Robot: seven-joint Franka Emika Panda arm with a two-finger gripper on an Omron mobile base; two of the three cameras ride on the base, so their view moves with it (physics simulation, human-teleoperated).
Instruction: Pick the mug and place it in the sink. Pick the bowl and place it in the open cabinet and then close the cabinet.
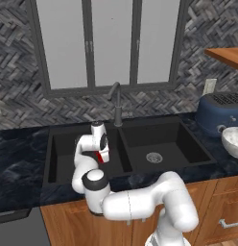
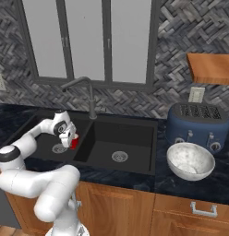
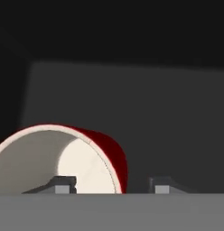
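Sink (image 2: 135, 138): arm reaches into left basin. Bowl (image 2: 190, 160) waits on counter beside toaster (image 2: 201, 125). Mug (image 3: 93, 162) sits low in that basin, rim wall between the fingertips. Gripper (image 3: 112, 186) jaws stand apart, not clamping. Judgement: lift straight up, avoid tipping mug.

left basin: mug (image 3: 64, 162) at gripper (image 3: 111, 185), likely tilted | right basin: open | faucet (image 2: 88, 99) behind divider

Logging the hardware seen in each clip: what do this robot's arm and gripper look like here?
One arm built of rounded glossy white segments with dark grey to black joint rings. It ends in a white hand carrying the gripper, which has two small dark grey finger tips. No cables or markings can be made out.
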